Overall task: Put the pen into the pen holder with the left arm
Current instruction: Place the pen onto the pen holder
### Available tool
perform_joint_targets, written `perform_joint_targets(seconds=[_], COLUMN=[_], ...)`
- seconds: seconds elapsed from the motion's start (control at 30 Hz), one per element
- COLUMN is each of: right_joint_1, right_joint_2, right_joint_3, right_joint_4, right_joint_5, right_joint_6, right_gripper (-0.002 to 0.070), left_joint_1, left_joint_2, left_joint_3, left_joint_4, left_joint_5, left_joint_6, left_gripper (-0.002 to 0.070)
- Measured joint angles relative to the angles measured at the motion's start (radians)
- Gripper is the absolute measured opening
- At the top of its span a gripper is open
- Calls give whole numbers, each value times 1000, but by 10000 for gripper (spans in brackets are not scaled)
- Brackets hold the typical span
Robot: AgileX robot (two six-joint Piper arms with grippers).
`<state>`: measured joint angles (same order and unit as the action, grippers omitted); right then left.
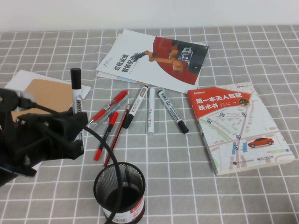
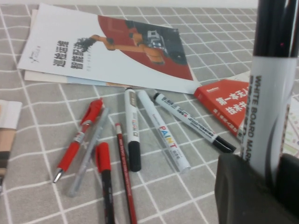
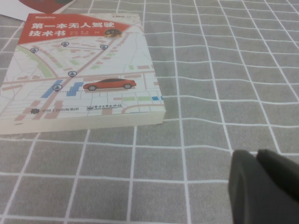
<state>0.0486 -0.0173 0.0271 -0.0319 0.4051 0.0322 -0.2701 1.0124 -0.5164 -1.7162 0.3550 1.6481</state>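
Left fingers: the left gripper, at the left edge of the high view, is clenched on the pen; the wrist view shows dark fingers pressed on the barrel from both sides.
Pen: a thick white marker with black cap and black print, held upright with the cap on top, lifted off the table; it stands left of and higher in the frame than the pen holder, not over its mouth.
Left arm cable: a thin black cable curves from the gripper down across the pen holder's rim.
Notebook: a tan-covered pad on white sheets lies in the left middle, partly behind the gripper.
Pen holder: a black mesh cup with a white-and-red band at its base stands at the bottom centre, upright; its inside looks dark.
Loose pens: in the middle of the frame lie red pens, a slim red pencil-like stick, a white marker with black cap, an all-white pen with coloured letters and another black-capped marker, fanned out close together.
Brochure: a white-and-red booklet with an orange robot arm pictured lies in the upper centre.
Book: a red-and-white book with a map and a red car lies at the right.
Right gripper: a dark fingertip part shows low in the right wrist view above the checked cloth, near the book; I cannot tell whether it is closed.
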Motion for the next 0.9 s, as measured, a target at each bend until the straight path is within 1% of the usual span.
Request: perform_joint_targets(seconds=[0.1, 0.17, 0.23, 0.37, 0.4, 0.43, 0.53, 0.7, 0.8, 0.83, 0.87, 0.9], right_joint_1=[0, 0, 0, 0, 0, 0, 0, 0, 0, 0, 0, 0], right_joint_2=[0, 0, 0, 0, 0, 0, 0, 0, 0, 0, 0, 0], right_joint_3=[0, 0, 0, 0, 0, 0, 0, 0, 0, 0, 0, 0], right_joint_4=[0, 0, 0, 0, 0, 0, 0, 0, 0, 0, 0, 0], right_joint_5=[0, 0, 0, 0, 0, 0, 0, 0, 0, 0, 0, 0], right_joint_6=[0, 0, 0, 0, 0, 0, 0, 0, 0, 0, 0, 0], right_gripper=[-15, -15, -15, -15, -15, -15, -15, -15, -15, -15, -15, -15], left_joint_1=[0, 0, -16, -99, -128, -151, -199, -210, -210, -210, -210, -211], left_joint_2=[-2, -11, -32, -100, -123, -137, -173, -183, -185, -185, -185, -185], left_joint_3=[0, 0, 0, 0, 0, 0, 0, 47, 111, 138, 155, 187], left_joint_4=[5, 41, 97, 314, 434, 511, 836, 1337, 1533, 1581, 1604, 1644], left_joint_5=[7, 2, -26, -158, -197, -221, -242, -283, -409, -463, -486, -561], left_joint_6=[-17, -47, -92, -286, -382, -475, -813, -1353, -1625, -1688, -1711, -1771], left_gripper=[109, 109, 109, 109, 109, 109, 109, 109, 109, 109, 109, 109])
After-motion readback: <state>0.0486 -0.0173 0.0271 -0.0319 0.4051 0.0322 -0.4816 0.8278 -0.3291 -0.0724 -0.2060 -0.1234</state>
